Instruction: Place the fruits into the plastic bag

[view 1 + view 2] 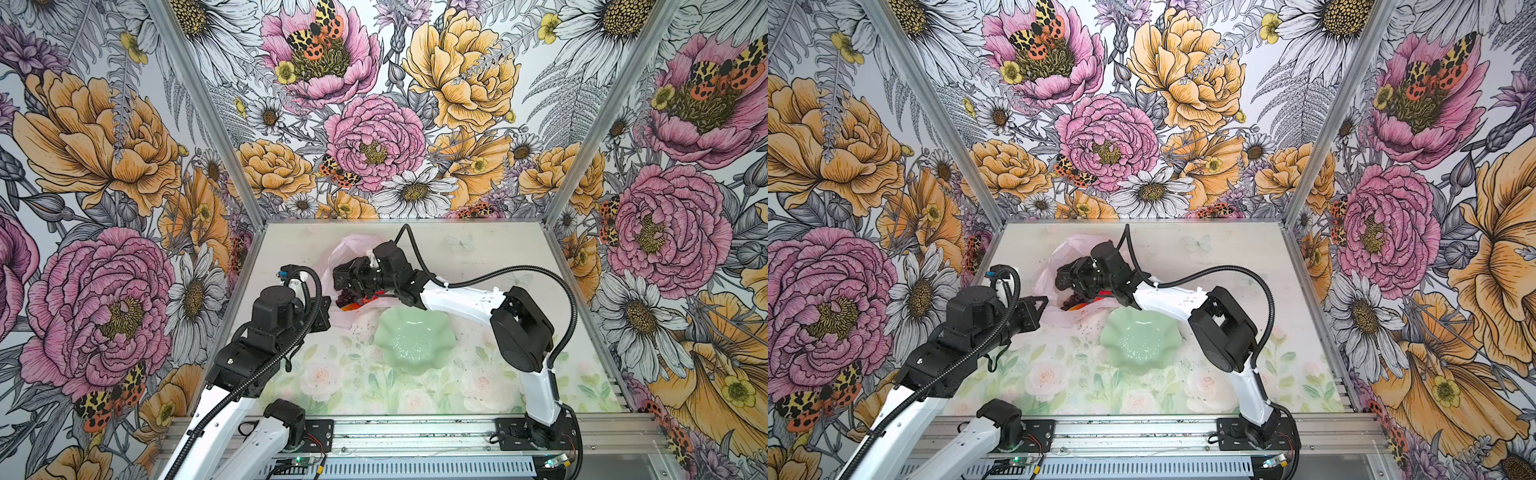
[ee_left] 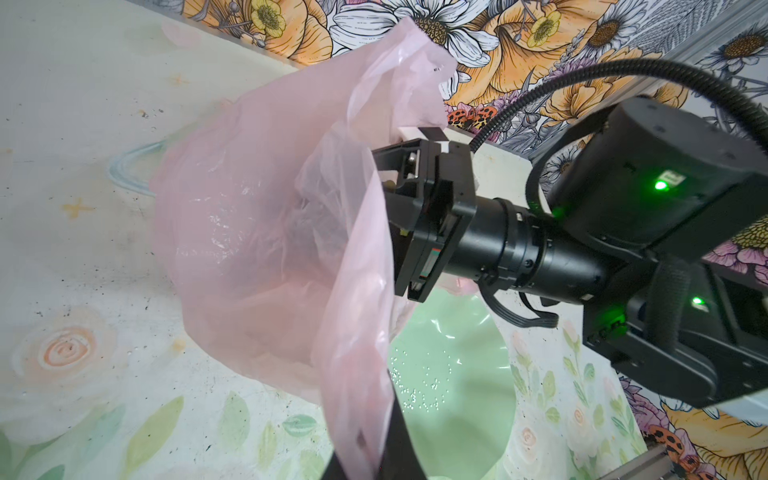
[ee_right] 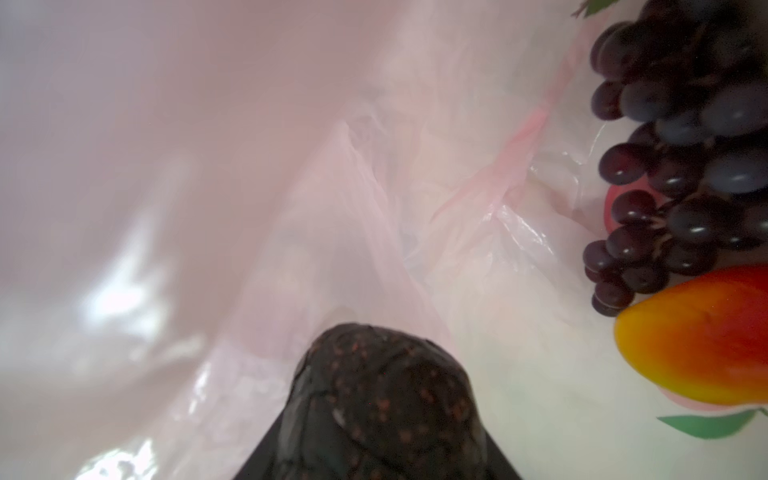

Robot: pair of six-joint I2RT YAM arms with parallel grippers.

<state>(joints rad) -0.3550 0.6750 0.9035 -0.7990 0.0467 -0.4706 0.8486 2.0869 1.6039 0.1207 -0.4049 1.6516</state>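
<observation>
Floral-print walls close in a pale tabletop (image 1: 478, 249); the plastic bag (image 1: 353, 247) lies left of its middle, toward the far edge, just beside the green dish (image 1: 409, 336). My left claw (image 1: 1040, 305) is pinched fully together on the bag's rim. My right claw (image 1: 344, 277), half closed inside the bag, grips the blackish lump (image 3: 382, 399) (grape bunch (image 3: 681, 158) and orange-red fruit (image 3: 698, 345) lie in there too).

bag (image 1: 351, 248) behind-l of dish (image 1: 409, 338) | grapes (image 3: 681, 145) in bag
</observation>
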